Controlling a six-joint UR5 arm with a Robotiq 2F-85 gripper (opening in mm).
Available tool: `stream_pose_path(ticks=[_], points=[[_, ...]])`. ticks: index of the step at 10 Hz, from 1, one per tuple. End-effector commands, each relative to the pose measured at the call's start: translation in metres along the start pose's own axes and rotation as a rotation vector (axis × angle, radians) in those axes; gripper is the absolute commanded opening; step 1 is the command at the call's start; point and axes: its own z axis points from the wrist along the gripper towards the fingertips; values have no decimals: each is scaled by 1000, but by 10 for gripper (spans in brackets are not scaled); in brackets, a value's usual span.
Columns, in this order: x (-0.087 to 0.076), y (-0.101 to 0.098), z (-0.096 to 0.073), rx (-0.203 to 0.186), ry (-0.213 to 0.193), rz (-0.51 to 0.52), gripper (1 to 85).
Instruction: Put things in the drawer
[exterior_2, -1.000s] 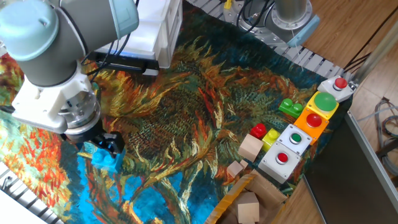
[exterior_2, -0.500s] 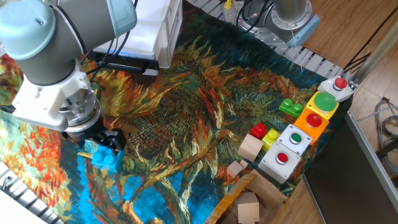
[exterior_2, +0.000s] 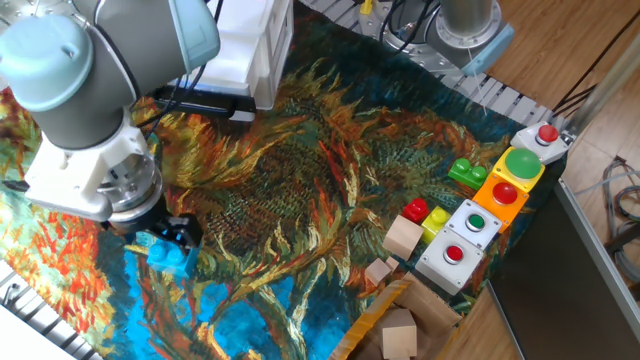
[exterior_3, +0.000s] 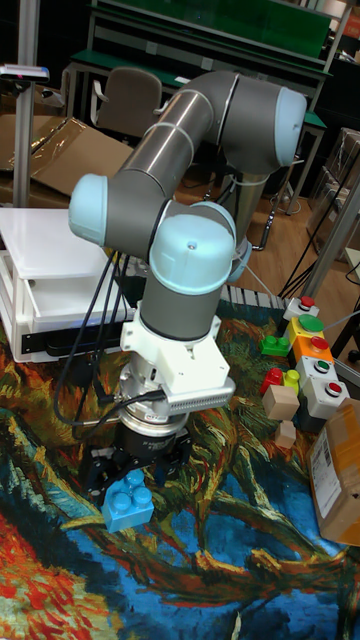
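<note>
A bright blue studded brick (exterior_2: 170, 258) (exterior_3: 128, 502) lies low at the front left of the painted cloth. Directly over it is my gripper (exterior_2: 168, 242) (exterior_3: 135, 482), with a black finger (exterior_2: 184, 232) on each side of the brick. The fingertips are open and not pressing on it. Behind the arm stands the white cabinet (exterior_2: 250, 50) (exterior_3: 50, 250). A shallow white level under its top looks like the drawer (exterior_3: 80, 300), but its knob is not in view.
At the right edge stand grey and orange button boxes (exterior_2: 490, 205). Beside them lie a green brick (exterior_2: 466, 172), a red one (exterior_2: 416, 210), a yellow one (exterior_2: 437, 216) and wooden blocks (exterior_2: 402, 238). A cardboard box (exterior_2: 400, 330) sits at the front right. Cables run by the cabinet.
The arm's upper joints have shifted slightly to the front. The gripper and the blue brick have stayed almost in the same spot.
</note>
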Motion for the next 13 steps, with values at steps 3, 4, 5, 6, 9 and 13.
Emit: stream_pose_path(ticks=[3,4,5,6,9,13], points=[[-3,4,5,-22,-3,9,823],[-2,5,6,-24,-2,11,823],[-1,6,13,-25,-11,18,823],[2,4,16,-21,-10,24,823],[12,7,23,-46,-27,41,823],[10,11,23,-59,-38,71,810]])
